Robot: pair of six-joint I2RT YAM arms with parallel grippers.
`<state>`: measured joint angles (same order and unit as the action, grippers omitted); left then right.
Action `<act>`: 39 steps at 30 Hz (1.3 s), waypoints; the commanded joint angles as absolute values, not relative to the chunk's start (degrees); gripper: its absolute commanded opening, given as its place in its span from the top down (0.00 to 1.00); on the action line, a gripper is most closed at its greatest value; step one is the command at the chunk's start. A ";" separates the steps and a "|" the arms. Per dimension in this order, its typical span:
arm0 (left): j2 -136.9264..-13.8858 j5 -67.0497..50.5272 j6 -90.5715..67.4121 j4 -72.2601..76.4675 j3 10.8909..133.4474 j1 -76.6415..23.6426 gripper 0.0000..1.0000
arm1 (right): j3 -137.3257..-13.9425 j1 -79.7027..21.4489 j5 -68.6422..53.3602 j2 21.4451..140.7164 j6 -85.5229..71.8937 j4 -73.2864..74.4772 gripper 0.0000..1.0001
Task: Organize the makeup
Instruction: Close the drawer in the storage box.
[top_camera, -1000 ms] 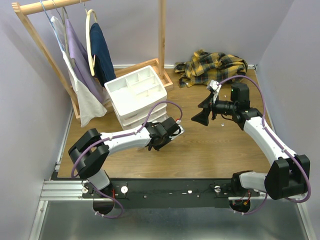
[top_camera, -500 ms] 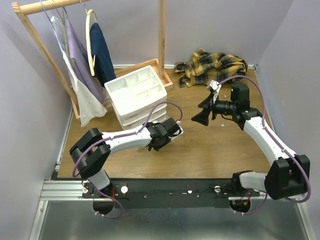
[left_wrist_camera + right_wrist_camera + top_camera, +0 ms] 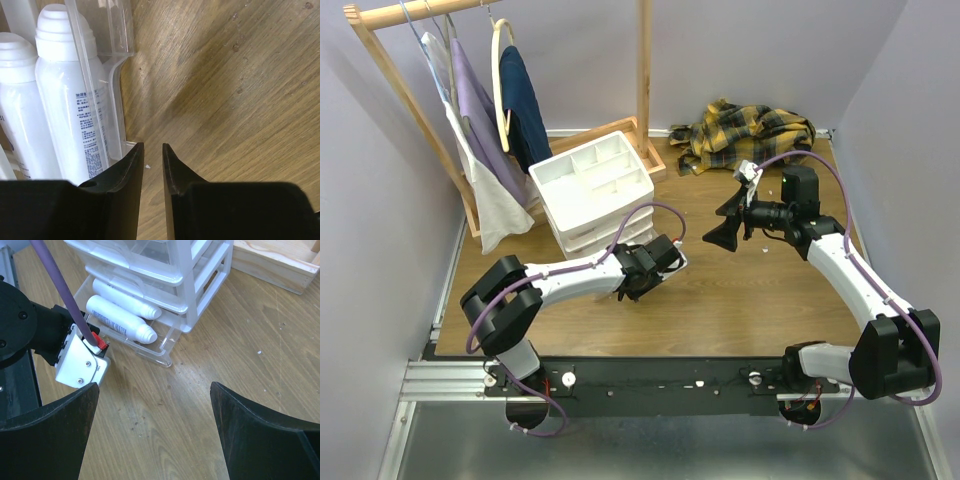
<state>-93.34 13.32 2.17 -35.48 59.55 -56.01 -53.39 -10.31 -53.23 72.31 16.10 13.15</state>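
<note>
Two white capped bottles point(image 3: 65, 100) point(image 3: 120, 320) lie side by side in the pulled-out clear bottom drawer point(image 3: 165, 347) of the white drawer unit point(image 3: 595, 190). My left gripper point(image 3: 152, 147) is low over the wooden floor just outside the drawer's front wall. Its jaws stand a narrow gap apart with only bare wood between them. My right gripper point(image 3: 720, 235) point(image 3: 155, 385) hovers wide open over the floor to the right of the drawer and holds nothing. No pencil sticks or sponges are in view.
A yellow plaid cloth point(image 3: 745, 135) lies crumpled at the back right. A wooden clothes rack point(image 3: 470, 110) with hanging garments stands behind the drawer unit, its base board point(image 3: 280, 260) close to the unit. Pale grey walls close in both sides.
</note>
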 commanded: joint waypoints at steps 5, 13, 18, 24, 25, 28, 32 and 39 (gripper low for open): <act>-94.48 15.38 3.16 -35.25 60.91 -56.42 0.71 | -55.55 -10.46 -53.44 71.81 16.52 13.36 0.00; -95.27 17.31 3.87 -34.89 61.35 -56.34 0.71 | -55.55 -10.46 -53.88 71.54 16.35 13.36 0.00; -95.45 20.47 4.22 -34.28 61.52 -56.42 0.58 | -55.55 -10.55 -54.14 71.10 16.17 13.36 0.00; -96.24 27.59 4.22 -32.34 61.35 -55.64 0.26 | -55.55 -10.55 -54.40 70.40 16.08 13.36 0.00; -96.68 28.47 4.13 -32.43 61.43 -55.29 0.23 | -55.55 -10.55 -54.58 70.40 16.08 13.27 0.00; -97.29 30.67 3.60 -31.99 61.78 -53.88 0.13 | -55.63 -10.46 -54.84 70.14 16.17 13.45 0.00; -97.38 30.41 2.90 -31.64 62.66 -52.12 0.10 | -55.63 -10.46 -55.02 69.61 16.08 13.54 0.00; -96.68 30.50 3.43 -30.68 62.49 -50.80 0.06 | -55.55 -10.46 -54.93 69.08 16.17 13.45 0.00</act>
